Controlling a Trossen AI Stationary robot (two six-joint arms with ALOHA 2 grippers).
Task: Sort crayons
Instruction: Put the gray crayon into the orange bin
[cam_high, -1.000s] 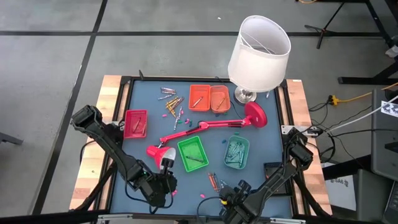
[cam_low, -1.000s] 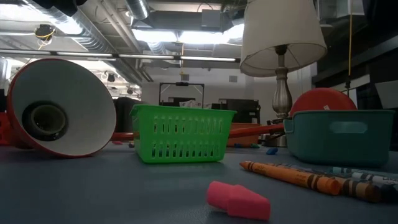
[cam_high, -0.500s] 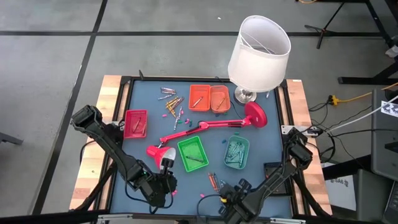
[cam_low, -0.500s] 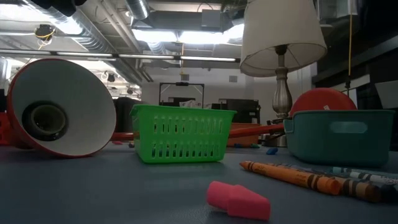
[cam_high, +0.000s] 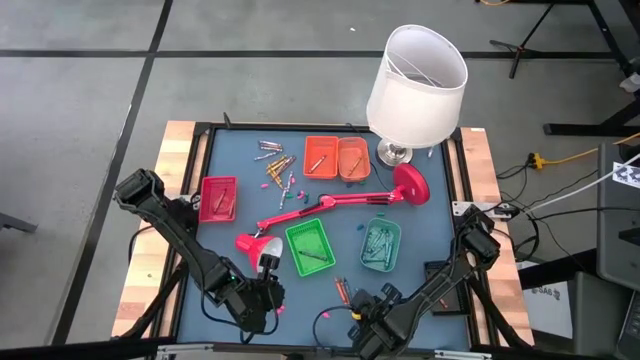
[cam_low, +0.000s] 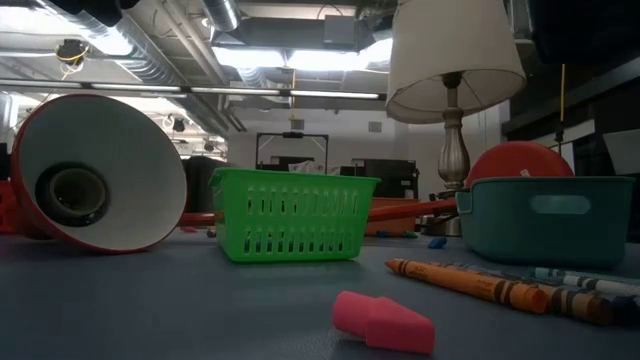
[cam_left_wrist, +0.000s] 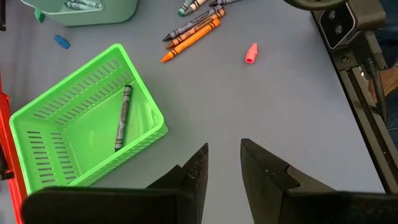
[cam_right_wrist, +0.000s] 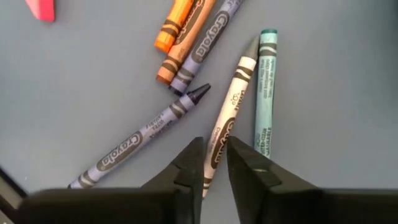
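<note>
Several crayons (cam_high: 342, 292) lie loose on the blue mat near the table's near edge, also in the low view (cam_low: 480, 283). In the right wrist view they are orange, violet, grey (cam_right_wrist: 230, 106) and teal. My right gripper (cam_right_wrist: 214, 146) hovers over them (cam_high: 362, 312), open by a narrow gap, a finger on either side of the grey crayon's near end. My left gripper (cam_left_wrist: 224, 149) is open by a narrow gap and empty at the near left (cam_high: 268, 297). More crayons (cam_high: 277, 165) lie at the far side.
Green tray (cam_high: 307, 246) holds one dark crayon (cam_left_wrist: 122, 118); teal tray (cam_high: 380, 243) holds several. Red tray (cam_high: 218, 198) and two orange trays (cam_high: 337, 157) stand farther back. A red desk lamp (cam_high: 330, 205) lies across the middle, beside a white-shaded lamp (cam_high: 415, 85). A pink eraser (cam_low: 383, 322) lies near.
My right gripper has gone a little toward the table's far edge, over the loose crayons near the near edge. The crayons have not moved.
</note>
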